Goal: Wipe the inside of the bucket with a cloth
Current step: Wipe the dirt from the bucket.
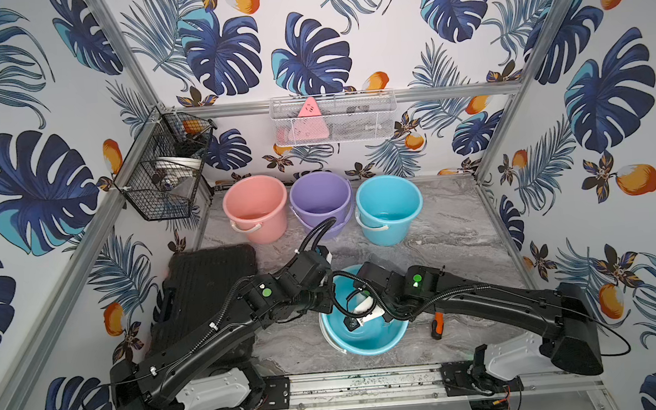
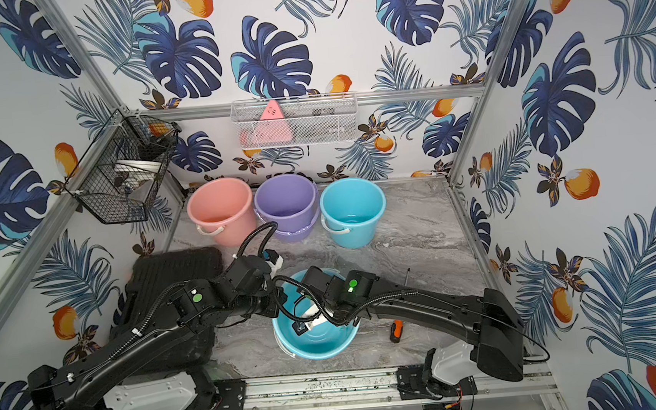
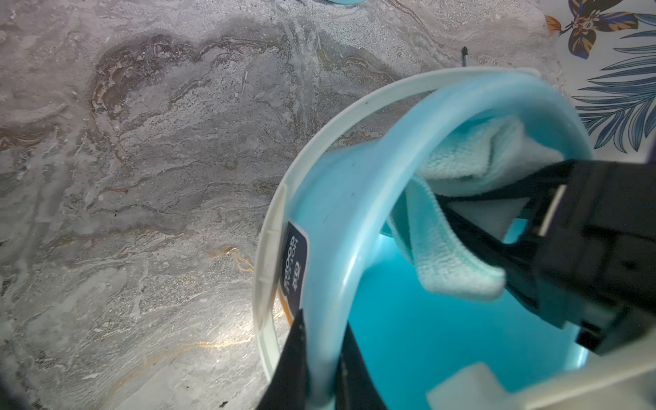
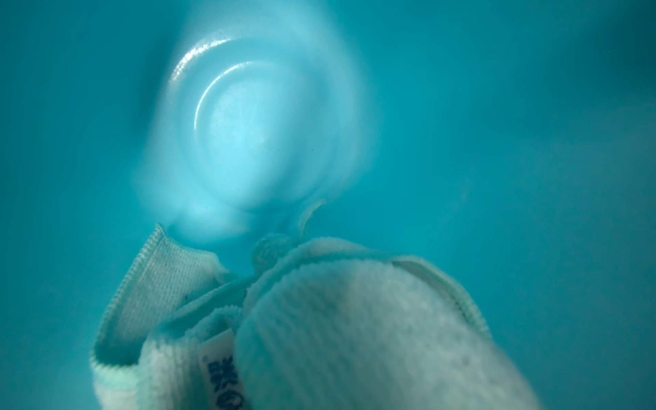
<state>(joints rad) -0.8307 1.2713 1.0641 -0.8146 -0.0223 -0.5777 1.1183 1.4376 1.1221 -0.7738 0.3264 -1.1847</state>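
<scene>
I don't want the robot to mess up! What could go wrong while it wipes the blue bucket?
The left gripper grips the bucket only by its thin rim; hard wiping might pull it free.
The cloth is bunched in the right gripper, so it might miss spots or slip out.
The screwdriver lies close by; a sliding bucket could bump it.

Staged robot test cell, lab-style booth. Aluminium frame encloses marble-look counter; leaf-and-fruit wallpaper covers panel walls. Left arm, right arm bolted to front rail. Black wire basket, white mesh basket hang from frame. Pink bucket, purple bucket, blue bucket line back edge.
</scene>
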